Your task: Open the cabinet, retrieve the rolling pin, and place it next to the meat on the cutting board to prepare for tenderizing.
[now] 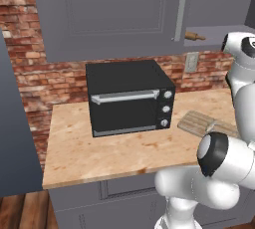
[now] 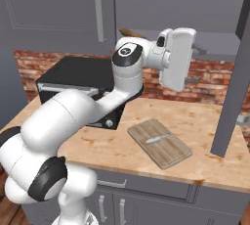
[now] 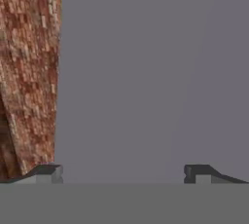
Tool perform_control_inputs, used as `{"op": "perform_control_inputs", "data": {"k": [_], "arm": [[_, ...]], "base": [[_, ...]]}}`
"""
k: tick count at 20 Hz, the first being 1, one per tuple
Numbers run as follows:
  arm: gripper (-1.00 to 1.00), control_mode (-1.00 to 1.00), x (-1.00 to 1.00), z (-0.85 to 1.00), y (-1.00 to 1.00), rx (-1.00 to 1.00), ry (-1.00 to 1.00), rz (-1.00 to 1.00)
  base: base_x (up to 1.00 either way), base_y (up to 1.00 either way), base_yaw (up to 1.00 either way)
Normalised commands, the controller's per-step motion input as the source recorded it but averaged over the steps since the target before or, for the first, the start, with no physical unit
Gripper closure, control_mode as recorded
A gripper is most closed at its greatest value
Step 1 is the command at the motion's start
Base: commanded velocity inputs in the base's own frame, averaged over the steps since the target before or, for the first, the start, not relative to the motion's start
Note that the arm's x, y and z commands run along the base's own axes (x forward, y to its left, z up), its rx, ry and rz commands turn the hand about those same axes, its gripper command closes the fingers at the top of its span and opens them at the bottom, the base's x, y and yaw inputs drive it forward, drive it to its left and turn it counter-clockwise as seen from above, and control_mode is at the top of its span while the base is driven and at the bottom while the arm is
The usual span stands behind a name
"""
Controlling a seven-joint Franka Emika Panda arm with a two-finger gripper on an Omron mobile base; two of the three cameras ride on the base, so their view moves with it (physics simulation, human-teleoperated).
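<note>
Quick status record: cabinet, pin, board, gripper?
cabinet: right door swung open, left door shut
rolling pin: lying on the cabinet shelf, not yet taken
cutting board: on the counter right of the oven, small pale piece of meat on it
gripper: open, empty, raised at cabinet height

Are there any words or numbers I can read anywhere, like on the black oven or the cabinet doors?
None: no picture shows a readable word, number, brand or sign.
Toaster oven: three plain knobs, with no markings that can be made out.
Cabinet: plain grey doors, no label.
Cutting board: wood grain only.
Wall plate on the brick: blank.
</note>
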Motion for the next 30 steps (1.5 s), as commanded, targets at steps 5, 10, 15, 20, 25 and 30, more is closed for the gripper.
{"op": "perform_control_inputs", "data": {"k": [5,10,15,20,25,30], "arm": [[-1.0,-1.0,-0.16,0.36,0.54,0.21,-0.29,0.0],[-1.0,-1.0,-0.29,0.31,0.63,0.21,-0.35,0.0],[-1.0,-1.0,-0.39,0.15,0.8,0.16,-0.4,0.01],[-1.0,-1.0,-0.52,-0.21,0.82,0.03,-0.66,0.1],[-1.0,-1.0,-0.42,-0.29,0.6,0.04,-0.7,0.15],[-1.0,-1.0,-0.25,0.09,0.54,0.1,-0.45,0.13]], "base": [[0.0,0.0,0.0],[0.0,0.0,0.0],[0.0,0.0,0.0],[0.0,0.0,0.0],[0.0,0.0,0.0],[0.0,0.0,0.0]]}}
